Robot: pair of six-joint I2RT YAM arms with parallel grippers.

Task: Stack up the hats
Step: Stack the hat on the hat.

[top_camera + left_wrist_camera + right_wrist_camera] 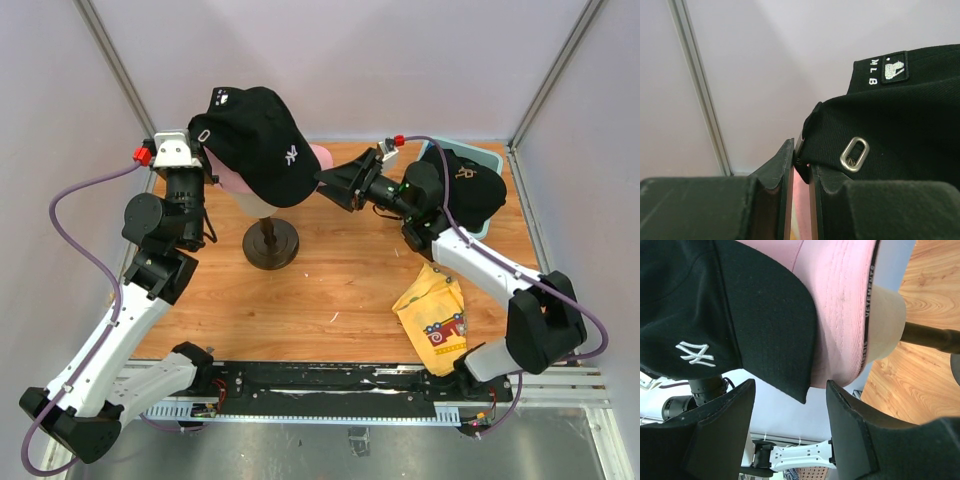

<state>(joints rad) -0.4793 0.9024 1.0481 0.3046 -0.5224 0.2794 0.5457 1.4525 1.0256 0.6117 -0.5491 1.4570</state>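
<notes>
A black hat with a white logo (262, 140) lies on top of a pink hat (320, 157), and both sit on the cream mannequin head. My left gripper (206, 148) is at the back of the black hat. In the left wrist view this gripper (801, 156) is shut on the hat's rear strap, beside its metal buckle (855, 154). My right gripper (336, 184) stands open at the brims. Seen from the right wrist, the tip of the black brim (785, 355) hangs between the open jaws without touching them, and the pink brim (840, 315) lies just behind it. A second black hat (468, 185) rests at the back right.
The mannequin head (886, 325) stands on a dark round base (270, 246) on the wooden table. The second black hat lies in a blue bin (489, 158) at the back right corner. A yellow cloth with red print (436, 314) lies front right. Walls close the table in.
</notes>
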